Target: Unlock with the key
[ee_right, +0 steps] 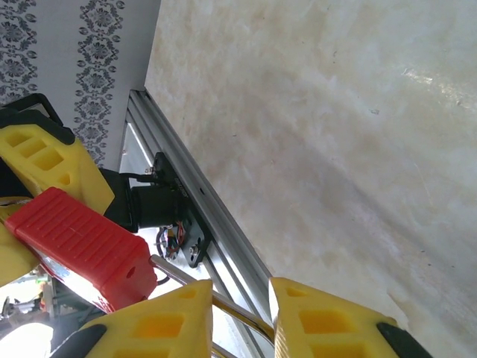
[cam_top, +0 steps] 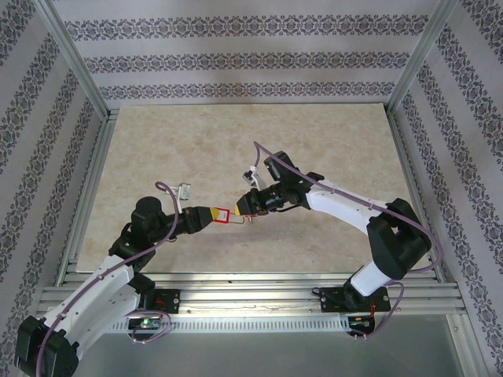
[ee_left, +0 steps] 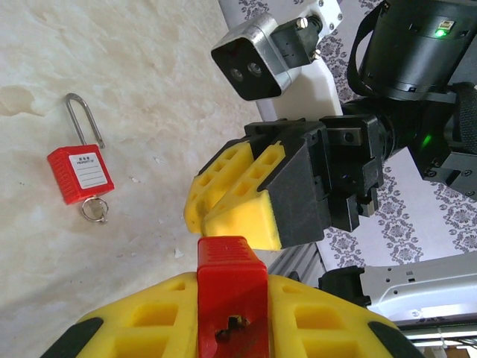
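Note:
My left gripper point(cam_top: 214, 216) is shut on the body of a red padlock point(cam_top: 223, 215), held above the table. In the left wrist view the padlock point(ee_left: 231, 291) sits between the yellow fingers point(ee_left: 141, 321) with its empty keyhole point(ee_left: 232, 327) facing the camera. My right gripper point(cam_top: 245, 207) meets it from the right. In the right wrist view the steel shackle point(ee_right: 223, 302) runs from the red body point(ee_right: 82, 239) through the right gripper point(ee_right: 242, 309), whose jaws are partly open around it. A second red padlock point(ee_left: 80, 173) lies on the table with a metal ring point(ee_left: 95, 209) at its base. The key is hidden.
The marble table top point(cam_top: 314, 141) lies inside patterned walls point(cam_top: 251, 47). A small pale camera is mounted behind my left gripper. Aluminium rails point(cam_top: 259, 287) run along the near edge. Both arms meet near the table's middle front.

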Controlling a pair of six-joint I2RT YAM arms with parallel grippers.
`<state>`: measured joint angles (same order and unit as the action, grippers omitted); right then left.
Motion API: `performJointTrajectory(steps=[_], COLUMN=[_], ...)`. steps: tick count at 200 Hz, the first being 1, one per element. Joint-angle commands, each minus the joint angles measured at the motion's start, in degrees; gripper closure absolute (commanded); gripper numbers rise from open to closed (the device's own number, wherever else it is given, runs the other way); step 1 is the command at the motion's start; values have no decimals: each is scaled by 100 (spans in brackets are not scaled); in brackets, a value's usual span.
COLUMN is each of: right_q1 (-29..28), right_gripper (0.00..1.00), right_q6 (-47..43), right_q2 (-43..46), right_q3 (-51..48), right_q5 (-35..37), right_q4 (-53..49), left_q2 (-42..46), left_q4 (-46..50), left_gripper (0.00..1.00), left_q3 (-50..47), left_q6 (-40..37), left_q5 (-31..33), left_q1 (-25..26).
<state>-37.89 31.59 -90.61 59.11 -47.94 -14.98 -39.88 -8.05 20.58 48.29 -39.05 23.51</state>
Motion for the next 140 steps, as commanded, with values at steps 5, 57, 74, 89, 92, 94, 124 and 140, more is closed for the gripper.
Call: performJointTrajectory(steps=[5, 57, 74, 89, 92, 94, 124, 140], right_q1=[-203, -236, -288, -332, -342, -351, -352, -355], right_gripper=[77, 81, 84, 84, 84, 84, 75, 73], right_q6=[30, -85, -184, -346, -380, -401, -480, -464], right_q2=[-67, 170, 201, 239, 251, 267, 438, 476], right_q3=[-114, -417, -436, -409, -416, -417, -592, -691], right_q5=[-476, -924, -1119, -1217, -1218, -1220, -1357, -1452], right_q4=[174, 741, 782, 669, 648, 642, 763, 848], left_q2=[66, -66, -75, -58, -68, -71, -144, -176], left_q4=[-829, -612, -697, -644, -620, -608, -610, -644], left_gripper=[100, 100, 100, 100, 100, 100, 100, 100], left_q3=[192, 148, 97, 93, 100, 103, 95, 121], left_q6=[-162, -91, -25, -21, -32, -31, -10, -16], left_q5=[-258, -97, -96, -26, -23, -22, -37, -49], left_q1=[-13, -11, -13, -5, -12, -13, -13, -11])
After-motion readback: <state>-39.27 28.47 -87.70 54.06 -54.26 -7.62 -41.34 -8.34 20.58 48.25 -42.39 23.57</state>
